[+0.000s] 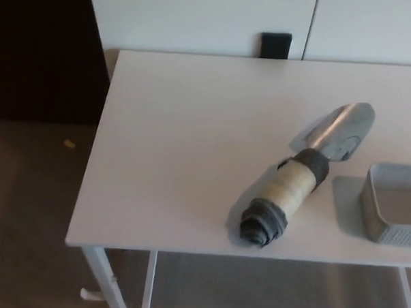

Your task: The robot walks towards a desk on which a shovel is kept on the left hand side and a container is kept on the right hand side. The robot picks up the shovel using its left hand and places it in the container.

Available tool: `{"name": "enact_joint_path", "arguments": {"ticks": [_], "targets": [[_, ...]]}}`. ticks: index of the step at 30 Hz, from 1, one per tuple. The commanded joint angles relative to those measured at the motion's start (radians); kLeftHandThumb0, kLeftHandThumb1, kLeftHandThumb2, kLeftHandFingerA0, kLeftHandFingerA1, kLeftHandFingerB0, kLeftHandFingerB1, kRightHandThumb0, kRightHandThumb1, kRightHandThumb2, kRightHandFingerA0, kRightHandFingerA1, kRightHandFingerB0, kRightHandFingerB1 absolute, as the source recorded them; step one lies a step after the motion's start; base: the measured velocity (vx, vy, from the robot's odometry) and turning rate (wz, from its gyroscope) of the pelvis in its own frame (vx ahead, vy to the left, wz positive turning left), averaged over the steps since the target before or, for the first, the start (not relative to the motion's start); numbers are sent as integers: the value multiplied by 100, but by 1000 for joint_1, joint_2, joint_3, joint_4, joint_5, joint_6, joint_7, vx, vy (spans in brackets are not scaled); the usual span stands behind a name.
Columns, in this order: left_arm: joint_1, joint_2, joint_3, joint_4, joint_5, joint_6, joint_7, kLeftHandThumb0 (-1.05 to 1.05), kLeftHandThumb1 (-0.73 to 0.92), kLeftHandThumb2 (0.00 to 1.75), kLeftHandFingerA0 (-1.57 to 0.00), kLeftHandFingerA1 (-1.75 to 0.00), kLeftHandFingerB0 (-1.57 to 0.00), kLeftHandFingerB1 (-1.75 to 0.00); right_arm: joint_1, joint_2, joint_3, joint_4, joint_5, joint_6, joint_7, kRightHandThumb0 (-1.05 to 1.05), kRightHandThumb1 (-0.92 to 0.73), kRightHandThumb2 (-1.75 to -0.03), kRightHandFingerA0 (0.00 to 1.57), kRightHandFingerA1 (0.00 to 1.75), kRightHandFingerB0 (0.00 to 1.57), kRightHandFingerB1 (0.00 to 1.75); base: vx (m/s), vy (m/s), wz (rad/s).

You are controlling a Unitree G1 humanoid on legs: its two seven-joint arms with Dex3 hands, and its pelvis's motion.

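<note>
From the head view we saw a white table (191, 148) with the shovel (303, 175) lying flat on it, toward the right part of the front edge. Its metal blade pointed away to the back right, and the thick handle, wrapped in pale material with dark bands at the neck and at the butt, ran down toward the front edge. The grey container (393, 204) stood just beside the shovel at the right edge of the table, cut off by the picture's border, apart from the blade and handle. A small black block (276, 44) sat at the back edge against the wall.

Neither of our hands showed in this view, so we could not tell how the fingers stood.

We judged the shovel to be stiff and fairly light, with most of its weight toward the blade. The padded wrap looked grippy and thick enough to fill the left hand, so we reckoned the middle of the pale handle was the place to take hold, not the smooth metal blade, which would likely slip.
</note>
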Motion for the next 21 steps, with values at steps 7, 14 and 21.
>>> {"name": "enact_joint_path", "arguments": {"ticks": [7,14,21], "targets": [[9,2,-4,-15,-2,-29,-12,-17,57,57,-53,-46,-43,-37,-7,-10,-12,-15,41,11,36,-35,-47,-66,55,51,38,44,-133,-52,-1],[9,0,-2,-14,3,-34,-2,-23,51,62,-52,-49,-43,-42,-10,-12,-10,-19,29,4,34,-35,-47,-68,57,52,39,45,-162,-192,-8],[12,0,-5,-20,6,-39,-5,-24,52,63,-50,-49,-42,-42,-1,-11,-6,-53,26,35,28,-37,-47,-68,58,52,38,45,-48,75,-6]]}}
